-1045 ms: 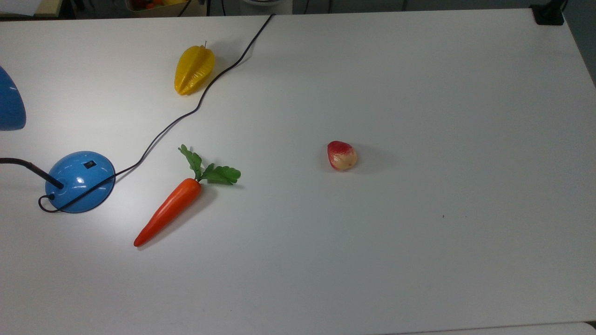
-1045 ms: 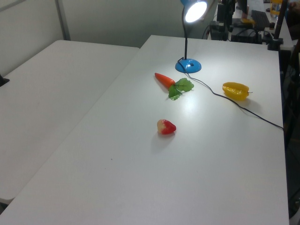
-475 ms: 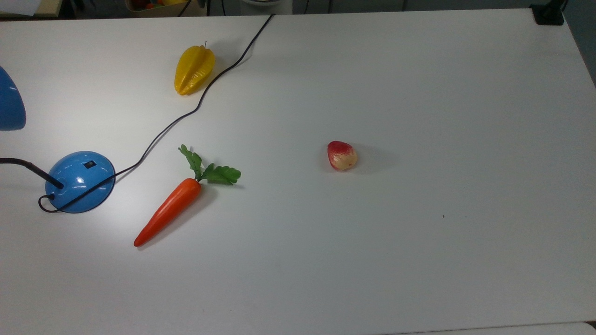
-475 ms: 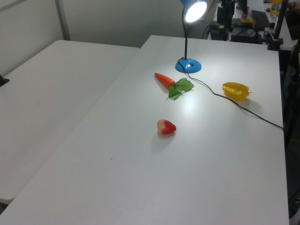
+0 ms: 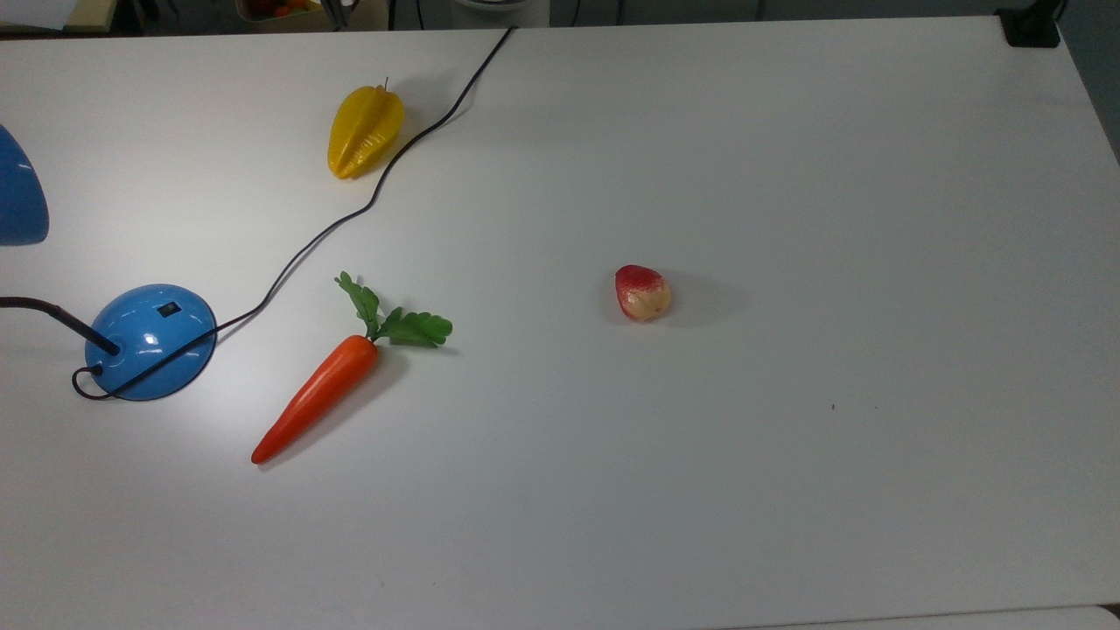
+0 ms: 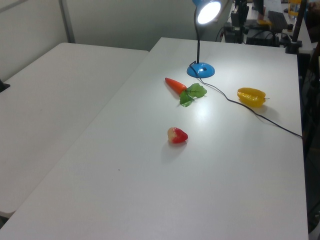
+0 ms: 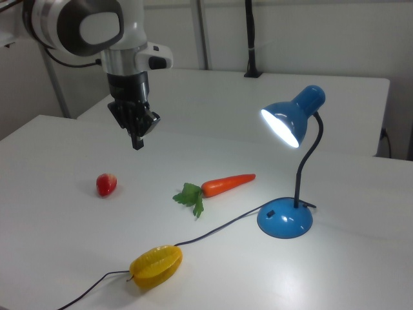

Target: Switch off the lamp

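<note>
The blue lamp is lit. Its dome base (image 5: 150, 341) sits at the top view's left, with the small black switch (image 5: 168, 308) on top and the blue shade (image 5: 19, 197) at the edge. In the right view the base (image 7: 284, 221), black gooseneck (image 7: 308, 161) and glowing shade (image 7: 293, 119) stand at the right. The black cord (image 5: 350, 214) runs across the table. In the left view the lamp base (image 6: 201, 70) sits far back. My gripper (image 7: 137, 141) hangs shut and empty above the table, well left of the lamp in the right view.
On the white table (image 5: 787, 437) lie an orange carrot (image 5: 319, 394) near the lamp base, a yellow starfruit (image 5: 365, 129) beside the cord, and a red strawberry (image 5: 642, 292) mid-table. A second white table (image 6: 55, 100) adjoins at the left view's left.
Nothing on the table has moved. Dark shapes at the top edges of the top view and the left view have shifted slightly.
</note>
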You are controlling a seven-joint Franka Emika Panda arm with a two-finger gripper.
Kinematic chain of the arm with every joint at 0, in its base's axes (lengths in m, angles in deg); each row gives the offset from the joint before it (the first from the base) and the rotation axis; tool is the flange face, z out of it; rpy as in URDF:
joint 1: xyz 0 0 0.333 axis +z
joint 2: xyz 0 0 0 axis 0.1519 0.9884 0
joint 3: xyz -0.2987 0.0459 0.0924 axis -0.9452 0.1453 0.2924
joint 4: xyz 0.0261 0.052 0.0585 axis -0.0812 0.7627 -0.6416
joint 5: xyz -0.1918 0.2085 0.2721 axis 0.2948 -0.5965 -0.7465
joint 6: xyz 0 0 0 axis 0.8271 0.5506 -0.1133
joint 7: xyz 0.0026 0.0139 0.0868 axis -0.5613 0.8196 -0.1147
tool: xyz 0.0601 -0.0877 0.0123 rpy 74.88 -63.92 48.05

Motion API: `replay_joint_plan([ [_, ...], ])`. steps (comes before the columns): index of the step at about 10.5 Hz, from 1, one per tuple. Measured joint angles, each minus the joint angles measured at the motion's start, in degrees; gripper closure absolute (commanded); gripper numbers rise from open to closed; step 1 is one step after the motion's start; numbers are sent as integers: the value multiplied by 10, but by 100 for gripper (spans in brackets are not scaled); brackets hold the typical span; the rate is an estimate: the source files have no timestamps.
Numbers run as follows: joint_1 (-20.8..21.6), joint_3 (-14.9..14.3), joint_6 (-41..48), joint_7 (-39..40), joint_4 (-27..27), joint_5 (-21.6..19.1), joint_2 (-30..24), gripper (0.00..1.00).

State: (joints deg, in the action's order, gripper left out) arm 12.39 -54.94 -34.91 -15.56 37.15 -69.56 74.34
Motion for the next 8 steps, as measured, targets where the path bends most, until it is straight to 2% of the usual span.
replay_joint_plan([
  [3, -38, 5, -86, -11, 37, -20, 0, 100],
  [5, -69, 10, -174, -32, 73, -22, 0, 100],
  [8, -94, 11, -307, -49, 140, -22, 5, 100],
])
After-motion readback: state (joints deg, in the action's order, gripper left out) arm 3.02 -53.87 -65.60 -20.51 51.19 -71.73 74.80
